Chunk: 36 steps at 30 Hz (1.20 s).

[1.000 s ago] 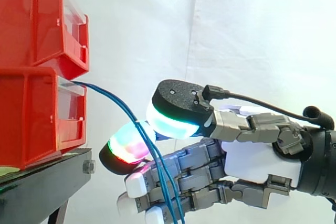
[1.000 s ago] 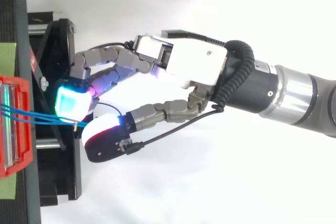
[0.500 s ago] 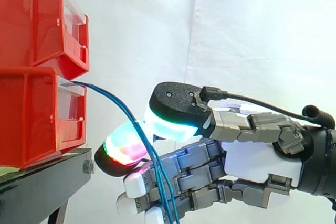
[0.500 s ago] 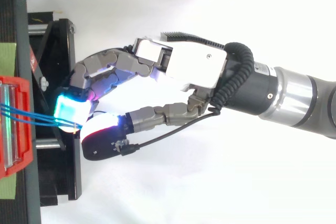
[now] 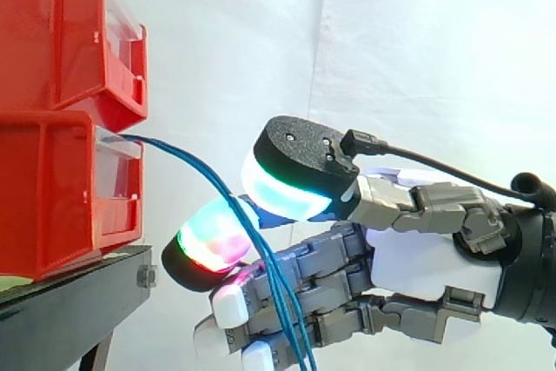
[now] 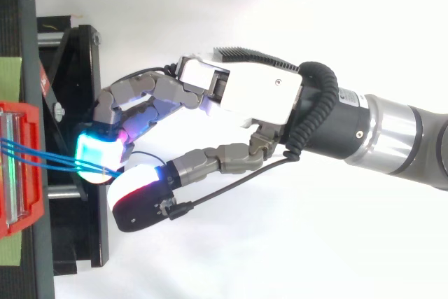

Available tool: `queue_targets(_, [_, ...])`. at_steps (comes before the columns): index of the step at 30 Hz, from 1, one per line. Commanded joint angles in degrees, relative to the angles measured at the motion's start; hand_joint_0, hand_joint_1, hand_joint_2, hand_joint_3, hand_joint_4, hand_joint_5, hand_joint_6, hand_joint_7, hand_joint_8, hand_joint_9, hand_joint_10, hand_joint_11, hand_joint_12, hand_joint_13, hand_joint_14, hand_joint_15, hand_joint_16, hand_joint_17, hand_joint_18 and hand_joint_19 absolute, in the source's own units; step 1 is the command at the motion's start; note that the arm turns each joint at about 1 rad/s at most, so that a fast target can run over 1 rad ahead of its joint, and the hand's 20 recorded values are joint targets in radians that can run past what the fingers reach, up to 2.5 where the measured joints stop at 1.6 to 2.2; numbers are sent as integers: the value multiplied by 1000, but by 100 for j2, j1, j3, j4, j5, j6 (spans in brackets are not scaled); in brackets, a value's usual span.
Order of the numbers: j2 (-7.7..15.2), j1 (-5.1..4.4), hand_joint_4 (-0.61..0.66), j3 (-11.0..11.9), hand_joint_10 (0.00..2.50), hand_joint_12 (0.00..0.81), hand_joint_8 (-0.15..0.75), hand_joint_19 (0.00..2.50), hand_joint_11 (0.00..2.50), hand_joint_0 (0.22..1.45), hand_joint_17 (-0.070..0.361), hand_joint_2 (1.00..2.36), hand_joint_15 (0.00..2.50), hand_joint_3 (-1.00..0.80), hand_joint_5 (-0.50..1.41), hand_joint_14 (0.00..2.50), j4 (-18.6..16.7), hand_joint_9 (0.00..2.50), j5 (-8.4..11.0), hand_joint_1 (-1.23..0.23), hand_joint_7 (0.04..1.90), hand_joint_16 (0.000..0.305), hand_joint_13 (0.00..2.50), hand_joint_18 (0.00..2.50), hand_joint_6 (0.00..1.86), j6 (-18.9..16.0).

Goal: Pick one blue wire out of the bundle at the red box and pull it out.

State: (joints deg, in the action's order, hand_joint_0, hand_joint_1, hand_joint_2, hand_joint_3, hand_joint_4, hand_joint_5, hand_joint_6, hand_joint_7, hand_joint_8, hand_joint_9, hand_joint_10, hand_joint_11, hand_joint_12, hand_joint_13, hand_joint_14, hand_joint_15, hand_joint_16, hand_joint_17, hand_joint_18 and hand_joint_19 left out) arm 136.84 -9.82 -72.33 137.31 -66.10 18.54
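Thin blue wires (image 5: pixel 187 161) come out of the lower red bin (image 5: pixel 52 188) and arc down to the right. They pass between the glowing thumb pad (image 5: pixel 287 187) and a glowing finger pad (image 5: pixel 208 239) of my hand (image 5: pixel 426 258), then hang down in front of the lower curled fingers. In the top view the wires (image 6: pixel 42 161) run from the red bin (image 6: pixel 31 208) straight to the fingertips of the hand (image 6: pixel 259 92). How many strands, if any, are caught between thumb and finger I cannot tell.
A second red bin (image 5: pixel 52 32) is stacked on the lower one. Both rest on a black stand (image 5: pixel 69 301) at the left, with a green strip (image 6: pixel 8 75) on it in the top view. A white curtain (image 5: pixel 417 58) hangs behind.
The hand drew slightly to the right, away from the bins, and the thumb pad rose a little. The hanging wires shifted right with it.
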Motion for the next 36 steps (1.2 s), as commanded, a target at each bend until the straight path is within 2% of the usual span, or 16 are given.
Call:
queue_targets(1, [0, -3, 289, -1, 14, 456, 386, 459, 567, 547, 131, 1001, 384, -484, -141, 13, -12, 868, 1, -738, 1119, 58, 785, 755, 867, 0])
queue_targets(7, [0, -3, 266, -1, 14, 451, 380, 455, 577, 590, 127, 1010, 391, -372, -145, 13, -38, 876, 1, -772, 1204, 57, 799, 768, 875, 0])
queue_targets(15, [0, -3, 188, -1, 17, 451, 380, 451, 599, 602, 127, 1016, 397, -245, -160, 15, -38, 873, 1, -785, 1179, 57, 805, 779, 911, -17])
queue_targets(24, [-9, -3, 171, 17, 15, 450, 383, 441, 602, 628, 126, 1014, 391, -287, -166, 14, -38, 864, -17, -799, 1147, 56, 806, 786, 912, -52])
queue_targets(30, [-35, 6, 159, 34, 15, 449, 383, 432, 606, 646, 127, 1013, 384, -305, -171, 15, -3, 858, -8, -814, 1161, 56, 814, 797, 906, -263])
queue_targets(35, [-202, 15, 155, 43, 15, 449, 387, 415, 622, 672, 127, 1013, 388, -322, -177, 14, 437, 849, 10, -833, 1160, 57, 815, 808, 906, -483])
queue_targets(36, [-325, 6, 155, 43, 15, 449, 387, 413, 625, 680, 127, 1013, 391, -323, -180, 14, 612, 846, -8, -837, 1152, 56, 814, 809, 908, -492])
